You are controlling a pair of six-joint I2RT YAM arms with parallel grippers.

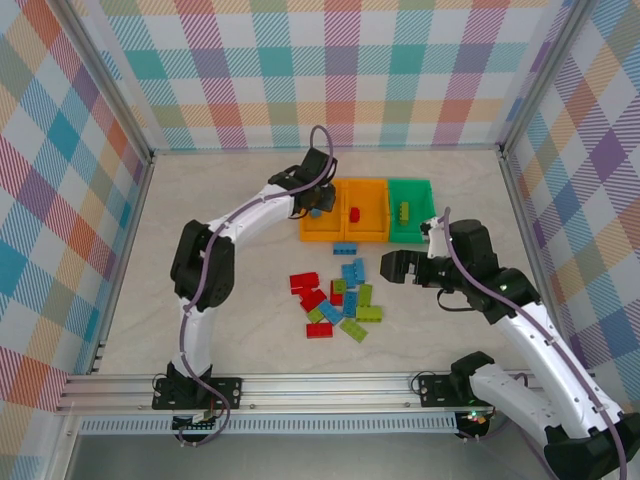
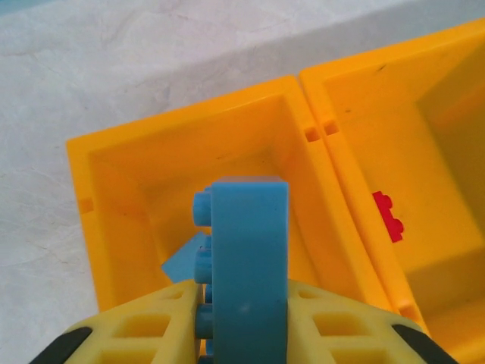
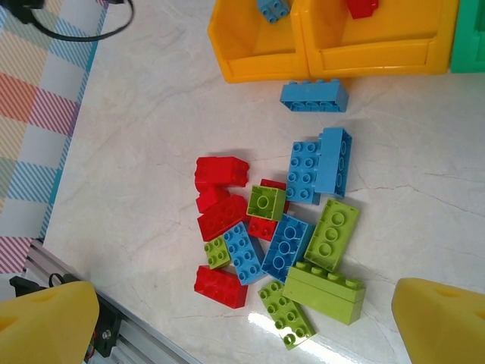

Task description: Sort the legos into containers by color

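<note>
Left claw [image 2: 242, 307] clenched blue brick [image 2: 250, 243]; judged light, rigid, slick, best pinched across flat sides. Right claw [image 1: 388, 267] stood released, 2 o'clock of legos [image 1: 335, 300].

No text, number, brand or sign can be read anywhere. The legos [image 3: 286, 246], the containers [image 1: 345, 237] and the surface [image 1: 260, 340] carry no legible marking. The studs on the bricks are too small and soft to show any embossed lettering.
</note>
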